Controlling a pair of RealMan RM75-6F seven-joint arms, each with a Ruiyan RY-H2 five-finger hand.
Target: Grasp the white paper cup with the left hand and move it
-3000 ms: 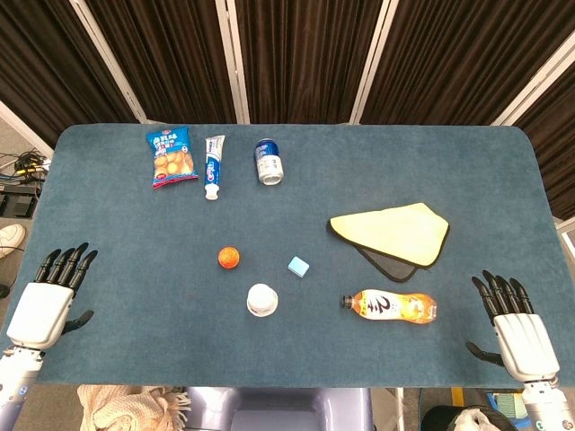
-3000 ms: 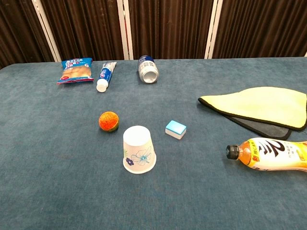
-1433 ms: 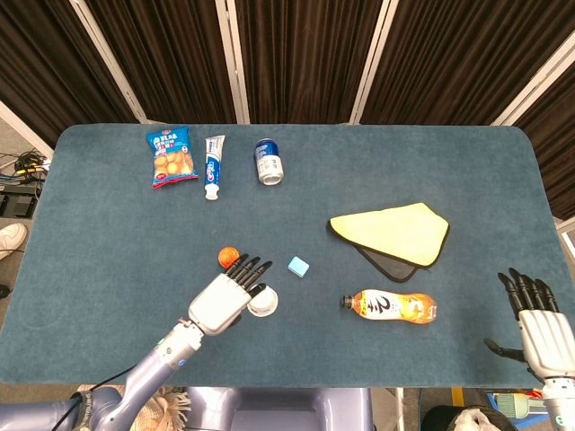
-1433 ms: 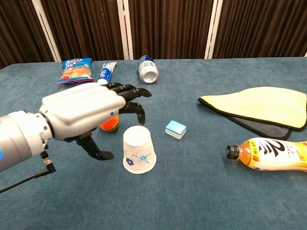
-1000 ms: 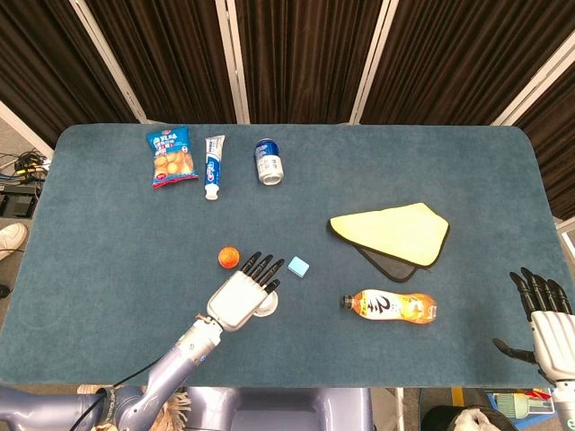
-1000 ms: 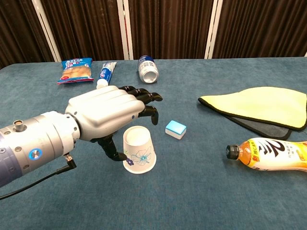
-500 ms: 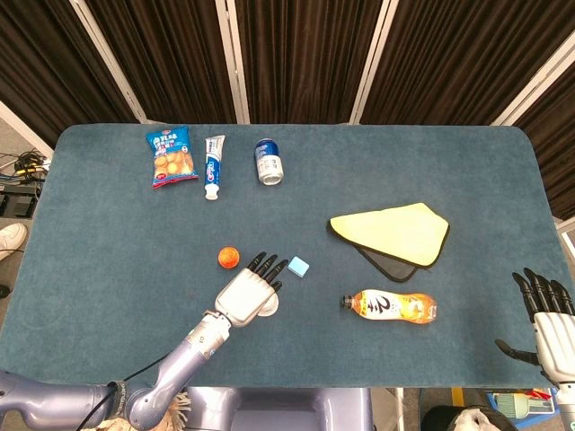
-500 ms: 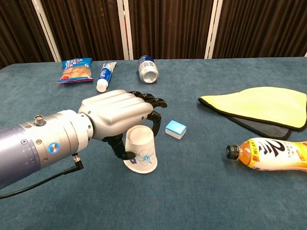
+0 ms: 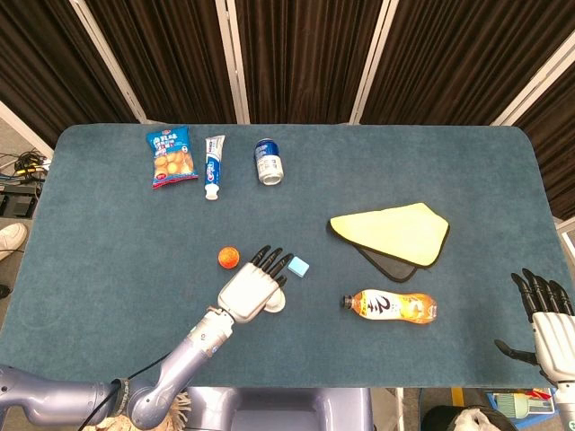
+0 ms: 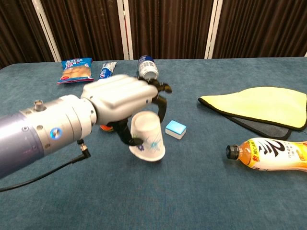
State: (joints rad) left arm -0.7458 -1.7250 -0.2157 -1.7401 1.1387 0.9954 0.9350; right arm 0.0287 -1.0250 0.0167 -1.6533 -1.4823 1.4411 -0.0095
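The white paper cup (image 10: 147, 137), upside down with a blue flower print, is tilted in my left hand (image 10: 122, 103), which grips it with the thumb on its near side and the fingers curled over its far side. Its rim looks slightly raised off the blue table (image 10: 201, 191). From the head view, my left hand (image 9: 252, 289) covers most of the cup (image 9: 276, 302). My right hand (image 9: 546, 325) hovers at the table's near right corner, fingers apart and holding nothing.
A small blue block (image 10: 175, 129) lies just right of the cup, and an orange ball (image 9: 228, 259) just left of the hand. An orange drink bottle (image 10: 271, 154) and a yellow cloth (image 10: 259, 105) lie right. A can (image 9: 268, 162), toothpaste (image 9: 213, 166) and snack bag (image 9: 172, 156) lie at the back.
My left hand came in from the near left corner, closed round the cup, then tipped it and shifted it a little right. The right hand moved slightly right.
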